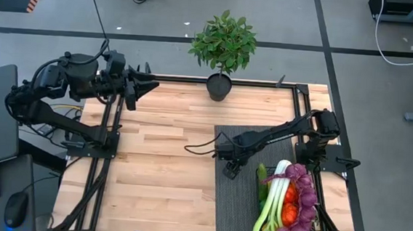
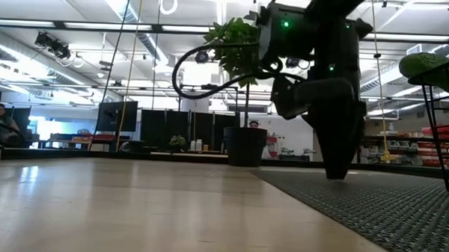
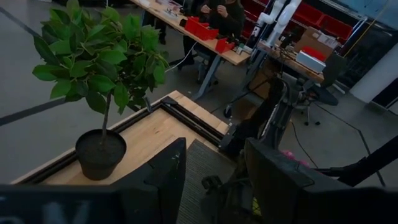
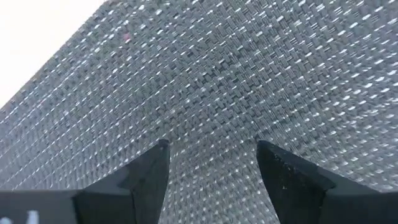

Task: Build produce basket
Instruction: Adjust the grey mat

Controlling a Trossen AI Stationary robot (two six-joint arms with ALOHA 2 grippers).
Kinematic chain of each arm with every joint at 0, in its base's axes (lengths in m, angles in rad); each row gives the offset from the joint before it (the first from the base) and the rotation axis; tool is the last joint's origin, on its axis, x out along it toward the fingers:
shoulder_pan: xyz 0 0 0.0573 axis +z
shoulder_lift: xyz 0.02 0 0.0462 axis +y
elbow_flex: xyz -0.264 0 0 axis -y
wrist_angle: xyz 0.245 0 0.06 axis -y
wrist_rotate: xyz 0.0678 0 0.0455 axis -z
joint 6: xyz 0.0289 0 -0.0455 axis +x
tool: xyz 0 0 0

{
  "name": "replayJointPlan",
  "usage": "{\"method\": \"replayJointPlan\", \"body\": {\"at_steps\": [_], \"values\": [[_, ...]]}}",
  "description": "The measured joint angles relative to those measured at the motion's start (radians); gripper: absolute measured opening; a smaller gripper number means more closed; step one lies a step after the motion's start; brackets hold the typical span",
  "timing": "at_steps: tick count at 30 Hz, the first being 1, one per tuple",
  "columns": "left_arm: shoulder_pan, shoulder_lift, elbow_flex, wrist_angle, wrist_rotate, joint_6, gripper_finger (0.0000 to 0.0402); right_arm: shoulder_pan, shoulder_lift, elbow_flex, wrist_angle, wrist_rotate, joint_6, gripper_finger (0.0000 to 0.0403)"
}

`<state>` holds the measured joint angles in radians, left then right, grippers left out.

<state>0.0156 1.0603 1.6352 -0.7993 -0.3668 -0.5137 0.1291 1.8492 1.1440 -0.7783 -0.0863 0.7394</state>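
Observation:
The black wire basket (image 1: 314, 223) stands on the grey ribbed mat (image 1: 237, 205) at the table's near right. It holds produce: a white-green leek (image 1: 274, 197), purple onions (image 1: 305, 199), red and orange pieces (image 1: 289, 203) and a green cucumber (image 1: 262, 179). My right gripper (image 1: 230, 168) is open and points down over the mat's left part, left of the basket, its tips very close to the weave (image 4: 211, 93). It also shows in the low view (image 2: 335, 171). My left gripper (image 1: 146, 86) waits open and empty, raised at the table's far left. My right gripper points straight down with its open fingertips (image 2: 335, 175) right at the mat's surface near the mat's left edge. I cannot tell whether they touch the mat. Nothing lies between the fingers.
A leafy plant in a black pot (image 1: 219, 84) stands at the table's far edge, in the middle. Bare wooden tabletop (image 1: 159, 170) lies left of the mat. People sit at benches in the room behind (image 3: 217, 12).

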Motion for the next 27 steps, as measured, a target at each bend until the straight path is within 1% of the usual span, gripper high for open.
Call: {"method": "replayJointPlan", "body": {"at_steps": [4,10,15,21,27], "values": [[0.0,0.0,0.0,0.0,0.0,-0.004,0.0172,-0.006,-0.004,-0.037,0.057,-0.001,0.066,0.0246],[0.0,0.0,0.0,-0.002,0.0,-0.026,0.0172,-0.007,-0.009,-0.078,0.128,0.014,0.287,0.0246],[0.0,0.0,0.0,-0.008,0.0,-0.032,0.0172,-0.018,-0.01,-0.09,0.148,0.045,0.425,0.0246],[0.0,-0.002,0.0,-0.009,0.0,-0.032,0.0172,-0.046,-0.008,-0.091,0.165,0.057,0.531,0.0246],[0.0,-0.01,0.0,-0.021,0.0,-0.033,0.0172,-0.065,-0.005,-0.091,0.233,0.109,0.598,0.0246]]}}
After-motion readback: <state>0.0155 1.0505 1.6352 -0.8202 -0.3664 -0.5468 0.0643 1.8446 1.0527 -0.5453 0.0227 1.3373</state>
